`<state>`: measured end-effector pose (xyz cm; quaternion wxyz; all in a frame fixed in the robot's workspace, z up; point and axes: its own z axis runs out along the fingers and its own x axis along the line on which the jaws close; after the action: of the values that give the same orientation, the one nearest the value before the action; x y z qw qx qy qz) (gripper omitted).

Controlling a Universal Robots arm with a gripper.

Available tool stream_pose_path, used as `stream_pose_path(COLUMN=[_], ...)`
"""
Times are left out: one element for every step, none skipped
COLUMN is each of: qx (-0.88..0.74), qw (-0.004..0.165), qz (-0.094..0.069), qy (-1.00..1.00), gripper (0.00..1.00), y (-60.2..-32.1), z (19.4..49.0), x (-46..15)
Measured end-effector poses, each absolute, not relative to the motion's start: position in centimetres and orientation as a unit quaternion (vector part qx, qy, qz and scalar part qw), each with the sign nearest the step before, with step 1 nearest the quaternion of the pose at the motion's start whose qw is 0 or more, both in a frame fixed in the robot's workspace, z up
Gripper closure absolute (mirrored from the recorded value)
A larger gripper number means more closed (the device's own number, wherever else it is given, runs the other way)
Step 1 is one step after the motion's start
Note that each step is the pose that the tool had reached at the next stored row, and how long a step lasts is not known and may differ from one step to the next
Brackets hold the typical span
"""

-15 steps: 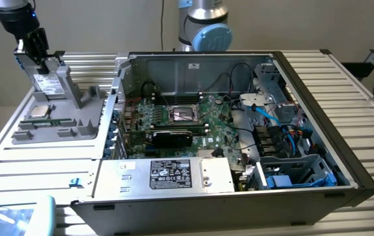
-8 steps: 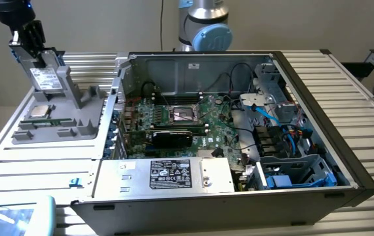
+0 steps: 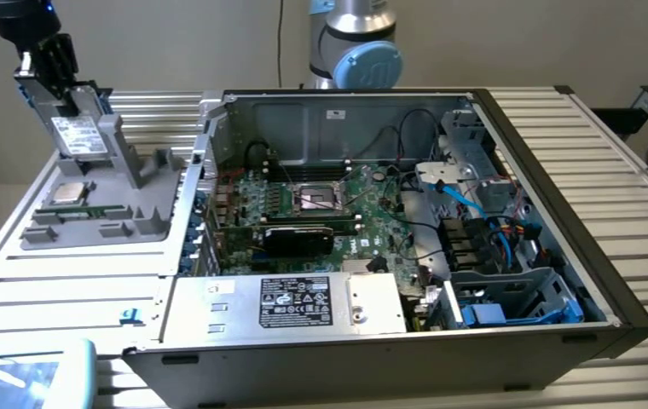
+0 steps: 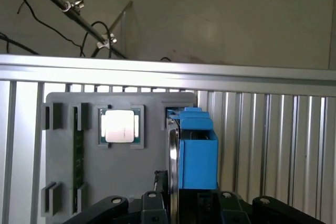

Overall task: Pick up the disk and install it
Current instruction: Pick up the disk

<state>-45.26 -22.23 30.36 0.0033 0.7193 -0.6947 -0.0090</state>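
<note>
One tool grips the upright disk at the grey holder on the table: pick-up stage. Installing, I'd judge, calls for a steady carry to the open computer case, well apart.

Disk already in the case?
No, the disk stands upright over the grey fixture, outside the computer case.

At ten o'clock the disk is silver-grey with a white label, its frame bright blue, the tray grey, the chip silver, and the table pale and ribbed.
</note>
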Motion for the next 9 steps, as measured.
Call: stream_pose_path(qx=[0.719, 0.719, 0.719, 0.719, 0.719, 0.719, 0.719, 0.719, 0.719], qw=[0.003, 0.003, 0.003, 0.003, 0.003, 0.003, 0.003, 0.003, 0.003], qz=[-0.009, -0.009, -0.009, -0.009, -0.009, -0.009, -0.009, -0.009, -0.009], qy=[-0.695, -0.695, -0.695, -0.695, -0.695, -0.695, -0.695, -0.695, -0.695], gripper=[0.63, 0.63, 0.62, 0.55, 0.55, 0.49, 0.43, 0.43, 0.43], y=[-22.23, -22.23, -22.23, -22.23, -22.23, -22.23, -22.23, -22.23, -22.23], z=[30.36, 30.37, 30.36, 30.35, 30.34, 30.34, 30.34, 30.34, 30.34], x=[-45.26, -45.26, -45.26, -45.26, -45.26, -45.26, -45.26, -45.26, -45.26])
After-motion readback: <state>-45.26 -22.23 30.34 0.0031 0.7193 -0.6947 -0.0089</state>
